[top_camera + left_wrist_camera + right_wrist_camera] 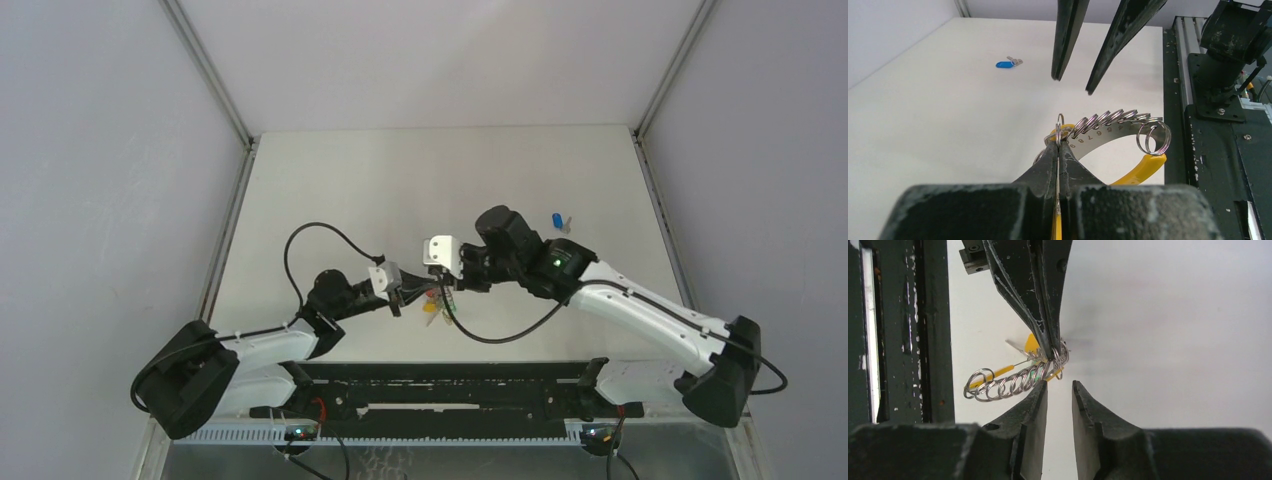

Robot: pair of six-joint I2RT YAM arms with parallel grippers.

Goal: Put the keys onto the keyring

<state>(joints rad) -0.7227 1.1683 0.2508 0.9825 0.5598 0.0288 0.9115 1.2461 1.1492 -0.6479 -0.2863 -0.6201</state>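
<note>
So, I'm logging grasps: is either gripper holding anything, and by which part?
The left gripper pinches the keyring by a ring at its end; the right gripper, jaws apart, holds nothing.

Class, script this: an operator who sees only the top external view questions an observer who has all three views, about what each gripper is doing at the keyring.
Operator: From above, the two grippers blur together over the bunch. Is the left gripper holding anything?
Observer: Yes. The left wrist view shows the left gripper shut on one silver loop of the keyring.
Operator: And the right gripper?
Observer: The right wrist view shows the right gripper open, with nothing between its fingers. The keyring hangs just beyond its fingertips.
</note>
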